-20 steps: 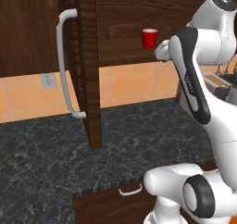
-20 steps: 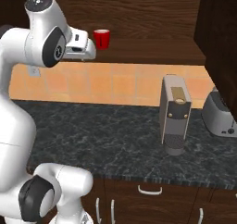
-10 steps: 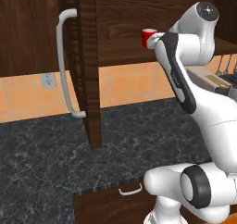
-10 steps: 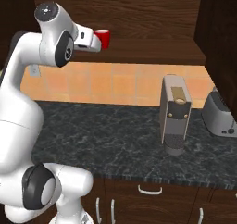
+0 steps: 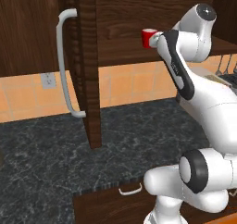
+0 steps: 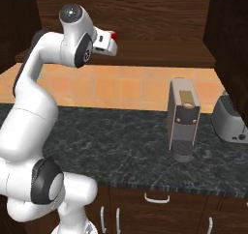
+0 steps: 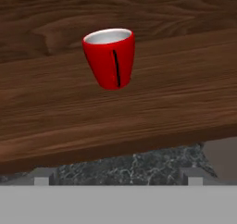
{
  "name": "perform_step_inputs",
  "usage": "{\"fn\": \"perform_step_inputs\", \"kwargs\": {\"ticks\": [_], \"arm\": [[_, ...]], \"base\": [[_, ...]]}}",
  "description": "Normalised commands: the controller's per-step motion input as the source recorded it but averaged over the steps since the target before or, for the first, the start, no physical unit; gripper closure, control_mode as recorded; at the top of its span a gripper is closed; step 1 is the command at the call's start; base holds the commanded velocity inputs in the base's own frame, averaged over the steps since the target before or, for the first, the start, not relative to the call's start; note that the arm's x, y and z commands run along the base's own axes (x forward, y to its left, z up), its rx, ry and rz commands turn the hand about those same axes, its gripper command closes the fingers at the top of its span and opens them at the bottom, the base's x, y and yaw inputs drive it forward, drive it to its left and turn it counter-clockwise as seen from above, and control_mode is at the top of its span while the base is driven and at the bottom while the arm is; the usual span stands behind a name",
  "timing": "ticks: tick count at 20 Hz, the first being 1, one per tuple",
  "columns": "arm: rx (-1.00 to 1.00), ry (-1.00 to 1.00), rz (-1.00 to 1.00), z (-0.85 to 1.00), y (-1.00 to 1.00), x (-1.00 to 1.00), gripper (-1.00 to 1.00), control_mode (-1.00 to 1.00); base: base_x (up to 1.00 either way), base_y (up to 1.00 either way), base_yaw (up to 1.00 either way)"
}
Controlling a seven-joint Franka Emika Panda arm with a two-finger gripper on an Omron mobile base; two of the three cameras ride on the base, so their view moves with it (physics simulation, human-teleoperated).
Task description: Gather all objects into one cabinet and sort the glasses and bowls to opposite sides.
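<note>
The white arm (image 6: 53, 78) rises from the lower left and bends at its dark-capped top joint, its hand reaching right toward a red mug (image 6: 114, 36) — only a sliver of the mug shows past the hand, above the wooden shelf (image 6: 160, 59). On the dark speckled counter (image 6: 121, 146) stand a grey coffee machine (image 6: 183, 119) and, at the right edge, a toaster (image 6: 231, 123) — both well apart from the arm.
</note>
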Motion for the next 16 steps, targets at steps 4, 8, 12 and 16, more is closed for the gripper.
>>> {"fn": "perform_step_inputs", "kwargs": {"ticks": [4,8,12,16], "arm": [[0.01,0.15,0.01,0.0,0.0,0.56,-1.0,-1.0],[0.0,0.06,0.09,0.0,0.0,0.5,-1.0,-1.0],[0.02,0.0,0.07,0.0,0.0,0.41,-1.0,-1.0],[0.01,0.0,0.08,0.0,0.0,0.36,-1.0,-1.0]], "base": [[0.0,0.0,0.0],[0.0,0.0,0.0],[0.0,0.0,0.0],[0.0,0.0,0.0]]}}
